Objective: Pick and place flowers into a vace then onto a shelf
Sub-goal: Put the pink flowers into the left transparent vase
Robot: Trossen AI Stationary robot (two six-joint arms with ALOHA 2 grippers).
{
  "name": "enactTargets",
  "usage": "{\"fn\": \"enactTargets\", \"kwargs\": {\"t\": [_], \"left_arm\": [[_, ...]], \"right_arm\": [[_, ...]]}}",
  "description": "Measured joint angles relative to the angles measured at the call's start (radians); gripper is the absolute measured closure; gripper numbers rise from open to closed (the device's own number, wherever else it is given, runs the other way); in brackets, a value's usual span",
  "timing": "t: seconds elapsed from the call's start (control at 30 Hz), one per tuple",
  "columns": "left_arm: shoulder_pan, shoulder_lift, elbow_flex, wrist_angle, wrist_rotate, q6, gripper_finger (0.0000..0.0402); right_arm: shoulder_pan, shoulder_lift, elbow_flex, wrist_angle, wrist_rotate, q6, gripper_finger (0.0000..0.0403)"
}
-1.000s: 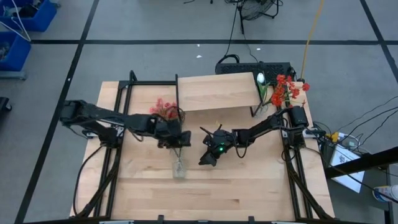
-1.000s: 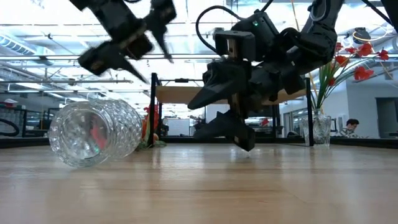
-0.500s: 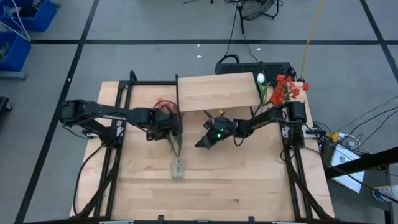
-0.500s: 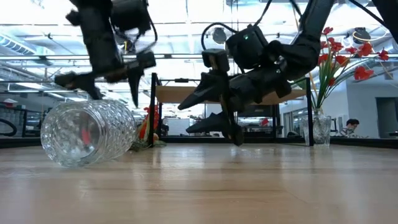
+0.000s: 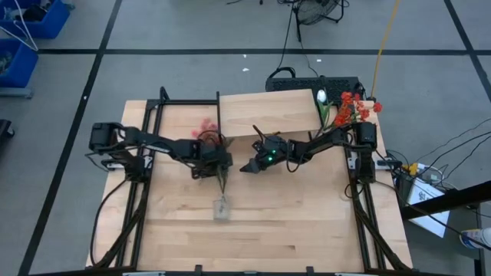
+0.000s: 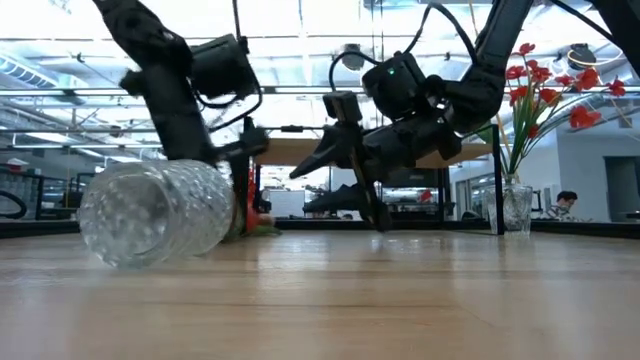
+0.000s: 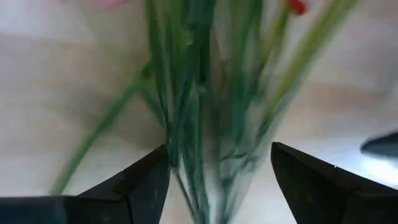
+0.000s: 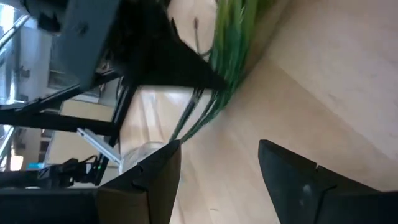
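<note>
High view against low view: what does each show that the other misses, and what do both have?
Only the high view shows the green stems running out of the tipped vase's mouth toward the left gripper, with pink blossoms beyond it, and the shelf top bare. Only the low view shows the vase's ribbed glass wall resting on the table, and the room behind. Both show the tipped vase, the right gripper and a second, upright vase of red flowers.
</note>
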Motion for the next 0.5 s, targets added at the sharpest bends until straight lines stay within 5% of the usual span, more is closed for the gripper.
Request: {"fn": "enactTargets", "kwargs": {"t": [0.17, 0.5], "left_arm": [[0.004, 0.043, 0.008, 0.039, 0.095, 0.003, 0.0113], [-0.006, -0.134, 0.012, -0.045, 0.025, 0.022, 0.0113]], "right_arm": [[0.002, 0.004, 0.009, -0.017, -0.006, 0.037, 0.0195], [0.004, 0.005, 0.011, -0.039, 0.02, 0.014, 0.0195]]}}
